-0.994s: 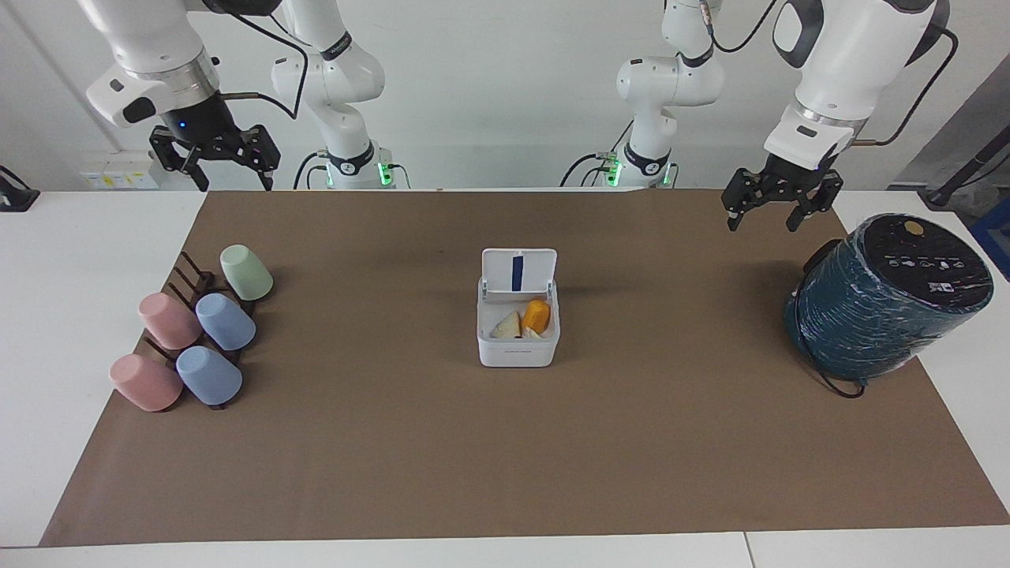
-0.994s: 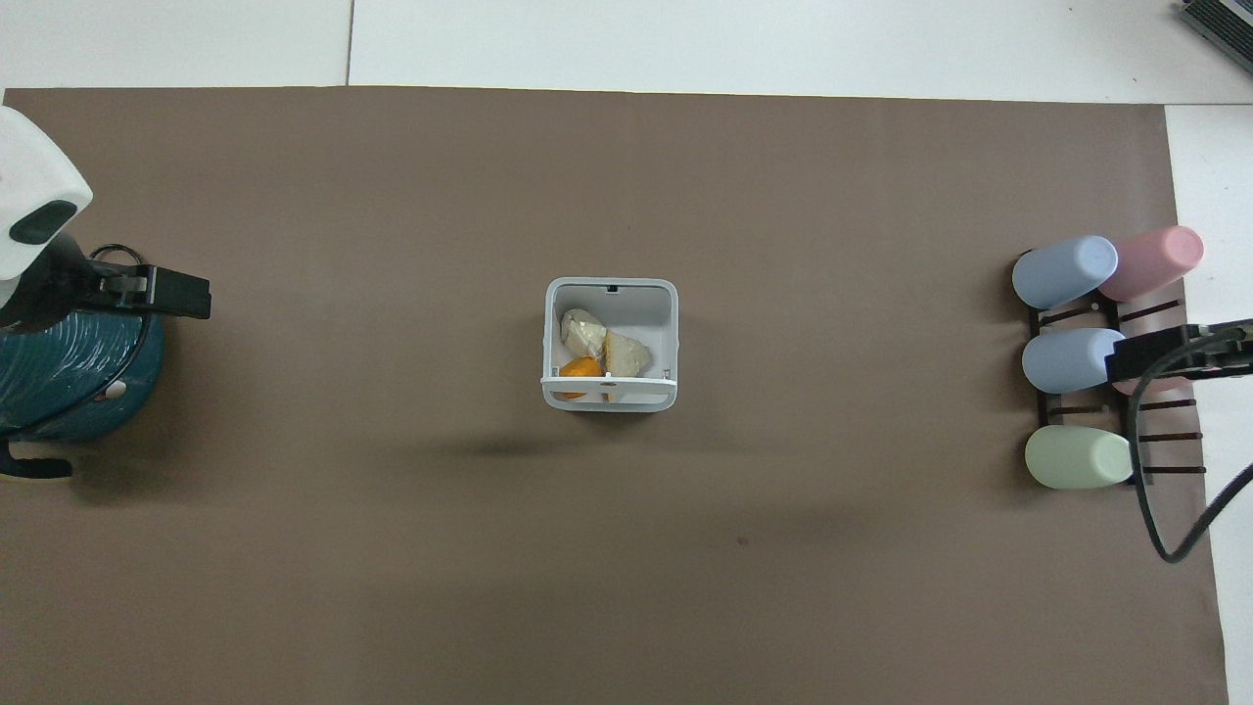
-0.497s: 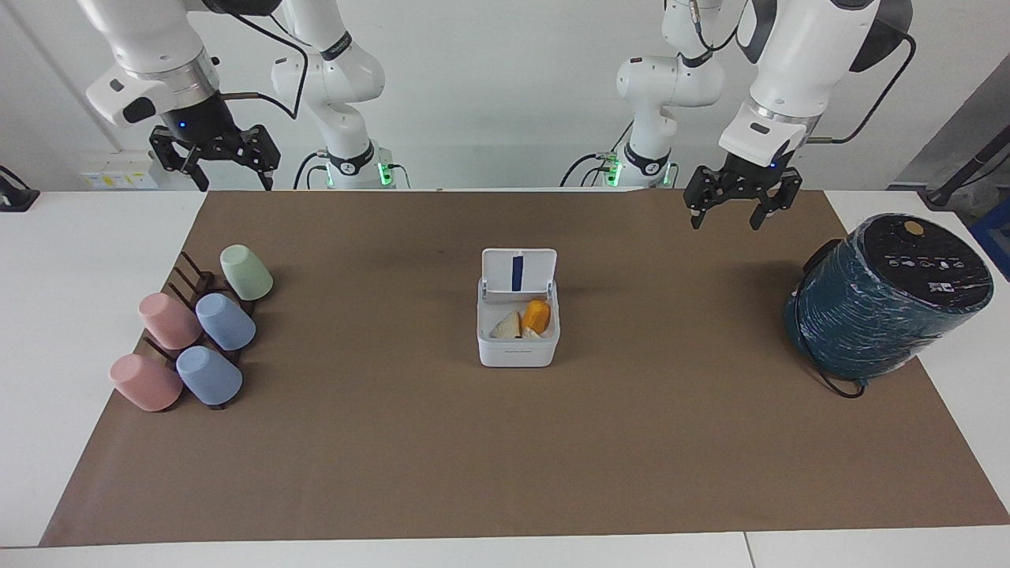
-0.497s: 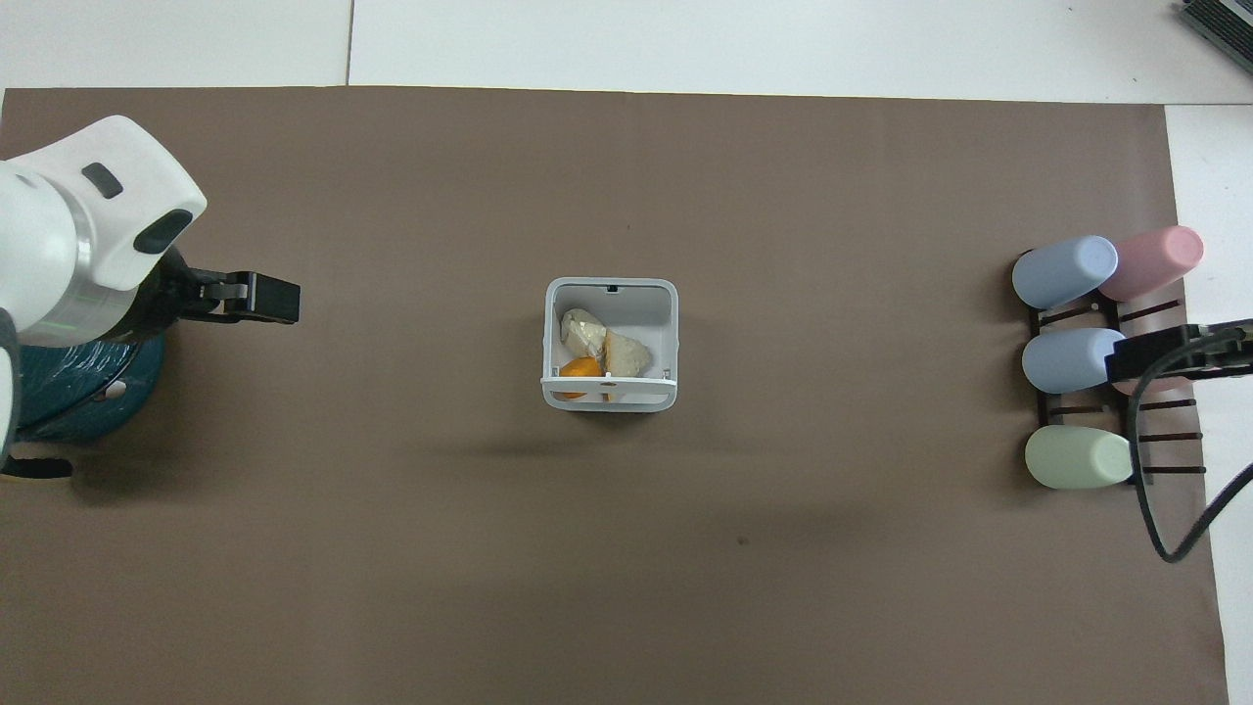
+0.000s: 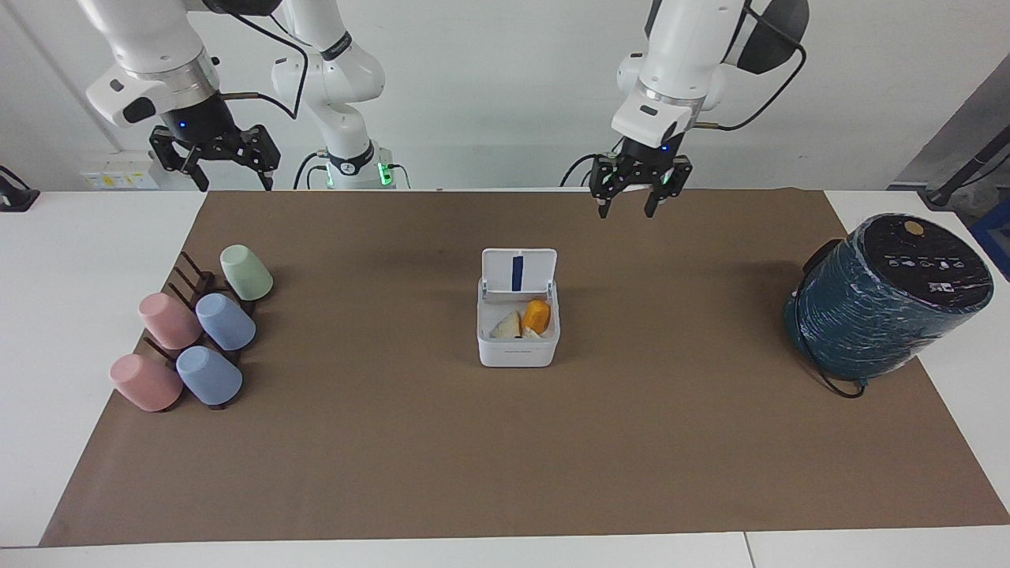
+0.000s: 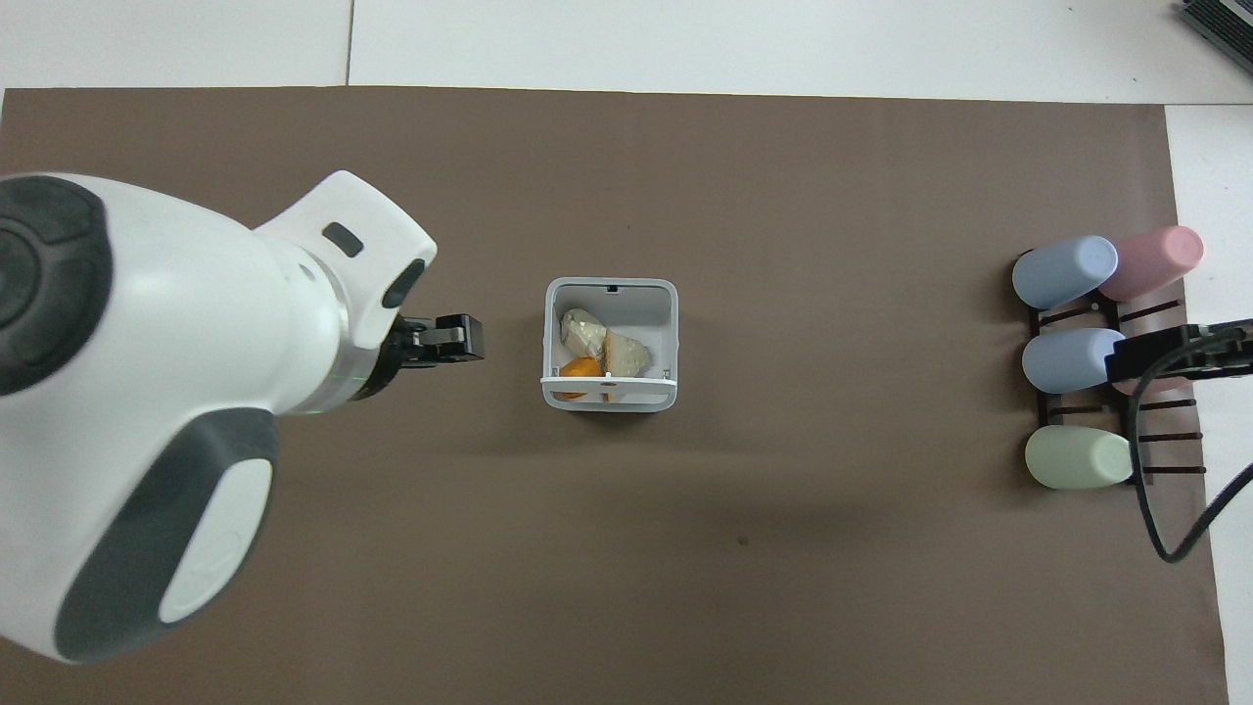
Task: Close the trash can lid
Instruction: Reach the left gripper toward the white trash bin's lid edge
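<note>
The trash can sits mid-desk, its lid upright on the side toward me. My left gripper hangs empty above the desk, beside the can toward my left arm's base, fingers parted. The lid looks light, stiff and hinged, so I'd push its top edge. My right gripper waits, open.

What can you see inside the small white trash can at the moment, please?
Inside the trash can, under its raised lid, lie an orange piece and pale scraps. Anything beneath them is hidden.
</note>
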You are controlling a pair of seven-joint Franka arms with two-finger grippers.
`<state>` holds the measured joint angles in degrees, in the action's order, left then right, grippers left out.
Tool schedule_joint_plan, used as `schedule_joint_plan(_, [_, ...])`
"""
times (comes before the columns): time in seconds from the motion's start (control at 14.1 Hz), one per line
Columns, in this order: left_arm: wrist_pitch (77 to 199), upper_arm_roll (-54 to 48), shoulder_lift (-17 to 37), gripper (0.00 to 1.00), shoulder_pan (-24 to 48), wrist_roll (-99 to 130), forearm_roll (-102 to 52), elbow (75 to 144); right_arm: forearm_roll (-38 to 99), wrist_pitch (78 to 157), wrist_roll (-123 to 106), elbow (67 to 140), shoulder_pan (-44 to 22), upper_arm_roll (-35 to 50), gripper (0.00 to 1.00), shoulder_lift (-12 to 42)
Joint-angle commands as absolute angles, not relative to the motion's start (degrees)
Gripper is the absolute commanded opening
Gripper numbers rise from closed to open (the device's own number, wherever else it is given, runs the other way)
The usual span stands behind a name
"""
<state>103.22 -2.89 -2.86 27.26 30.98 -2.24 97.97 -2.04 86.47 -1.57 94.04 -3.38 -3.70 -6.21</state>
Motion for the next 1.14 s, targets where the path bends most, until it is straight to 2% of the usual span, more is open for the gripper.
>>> schedule_joint_plan(0.0, [108.7, -1.9, -4.7, 0.00, 31.5, 34.1, -3.0, 103.0, -2.2, 85.8, -2.5, 93.8, -3.1, -3.5, 1.00, -6.6])
schedule_joint_plan(0.35, [116.4, -1.9, -3.9, 0.00, 35.0, 37.2, -4.0, 108.0, -2.2, 85.8, -2.4, 93.8, -3.1, -3.5, 1.00, -6.6])
schedule_joint_plan(0.71, [123.8, -1.9, 1.3, 0.00, 35.6, 38.5, -4.6, 108.2, -2.2, 85.8, -2.5, 93.8, -3.1, -3.5, 1.00, -6.6])
schedule_joint_plan(1.06, [124.2, -1.9, 1.7, 0.00, 36.0, 38.8, -5.4, 108.8, -2.1, 85.8, -2.4, 93.8, -3.1, -3.5, 1.00, -6.6])
